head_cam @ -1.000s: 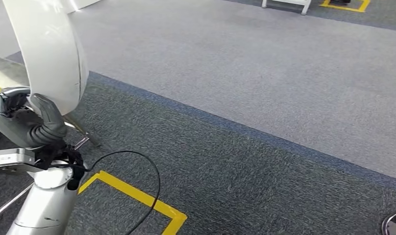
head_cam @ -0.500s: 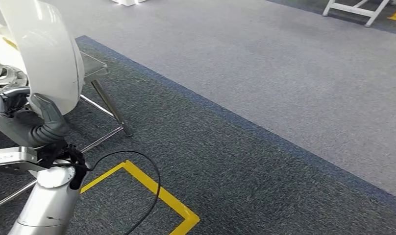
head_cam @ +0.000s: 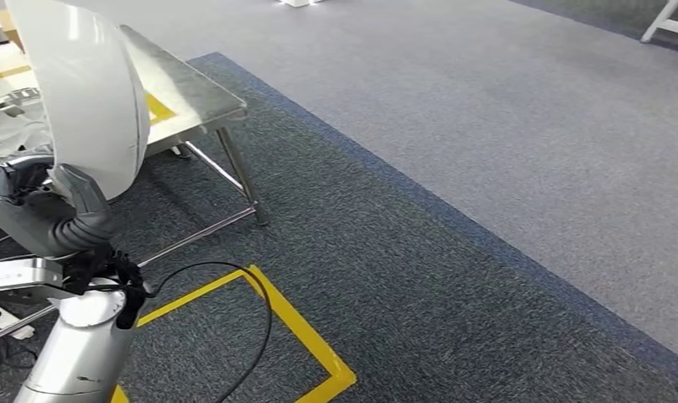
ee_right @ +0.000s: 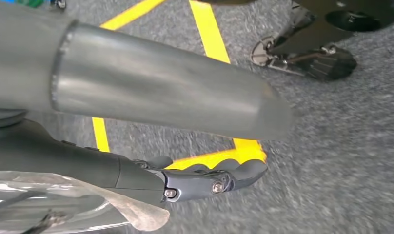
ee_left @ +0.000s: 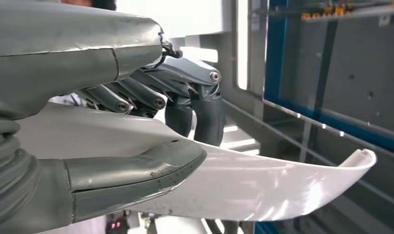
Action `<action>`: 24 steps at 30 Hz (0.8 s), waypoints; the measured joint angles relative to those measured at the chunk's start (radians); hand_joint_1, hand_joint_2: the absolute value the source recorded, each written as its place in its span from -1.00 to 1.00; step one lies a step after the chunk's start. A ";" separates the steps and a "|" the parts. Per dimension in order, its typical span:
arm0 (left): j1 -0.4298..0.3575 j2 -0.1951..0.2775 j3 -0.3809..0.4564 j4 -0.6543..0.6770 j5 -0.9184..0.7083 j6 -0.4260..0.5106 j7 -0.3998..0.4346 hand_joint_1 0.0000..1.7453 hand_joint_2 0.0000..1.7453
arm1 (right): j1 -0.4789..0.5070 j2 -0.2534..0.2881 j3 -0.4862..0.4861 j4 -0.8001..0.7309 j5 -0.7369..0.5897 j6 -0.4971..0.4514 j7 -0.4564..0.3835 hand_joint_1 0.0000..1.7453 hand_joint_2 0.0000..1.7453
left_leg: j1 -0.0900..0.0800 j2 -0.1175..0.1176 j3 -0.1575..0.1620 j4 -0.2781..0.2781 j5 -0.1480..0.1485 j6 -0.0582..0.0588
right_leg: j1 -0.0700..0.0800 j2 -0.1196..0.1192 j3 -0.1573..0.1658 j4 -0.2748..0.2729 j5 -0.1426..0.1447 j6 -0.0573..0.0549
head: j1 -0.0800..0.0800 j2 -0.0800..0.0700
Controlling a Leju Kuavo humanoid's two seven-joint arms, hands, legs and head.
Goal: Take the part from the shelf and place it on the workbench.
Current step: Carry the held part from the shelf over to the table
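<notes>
1. Your left hand (head_cam: 46, 214) was clenched around the lower edge of the white curved part (head_cam: 88, 92), thumb under it and fingers over it (the left wrist view showed this plainly), holding it upright in front of the body.
2. Your right hand (ee_right: 205, 180) hung over the carpet (head_cam: 453, 277) with its fingers lying fairly straight and nothing visible in them.
3. You were in the carrying step, I judged: part in hand, not yet set down.
4. The steel desk (head_cam: 197, 96) lay off to the left, near the yellow floor tape (head_cam: 298, 332).
5. Next you would need to close in and lower the part onto a bare stretch of the desk.
6. No containers were visible.
</notes>
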 joint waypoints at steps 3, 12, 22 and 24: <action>0.001 0.000 0.002 -0.004 -0.001 0.000 0.000 1.00 1.00 | -0.004 0.000 0.000 0.000 0.000 0.000 0.000 -1.00 -1.00 | -0.001 -0.026 0.000 -0.012 -0.002 0.017 | 0.002 -0.019 0.008 -0.004 -0.009 0.016 | 0.002 0.000; 0.003 -0.003 0.002 -0.007 -0.002 0.000 0.000 1.00 1.00 | -0.001 -0.001 -0.014 -0.001 -0.009 -0.005 -0.013 -1.00 -1.00 | 0.009 -0.139 0.007 -0.019 0.003 0.036 | -0.004 0.114 -0.117 0.172 -0.028 0.025 | 0.014 0.000; 0.015 0.000 0.001 -0.009 -0.010 0.000 -0.002 1.00 1.00 | -0.003 -0.008 -0.051 -0.005 -0.025 -0.020 -0.029 -1.00 -1.00 | 0.011 -0.101 -0.077 0.139 -0.076 -0.013 | -0.011 0.105 -0.021 -0.004 0.024 -0.017 | 0.003 0.000; 0.019 0.000 0.000 -0.009 -0.008 0.000 -0.003 1.00 1.00 | -0.001 -0.010 -0.057 -0.007 -0.026 -0.022 -0.030 -1.00 -1.00 | 0.016 -0.078 -0.134 0.255 -0.116 -0.017 | -0.008 0.075 -0.017 -0.004 0.019 -0.020 | 0.002 0.000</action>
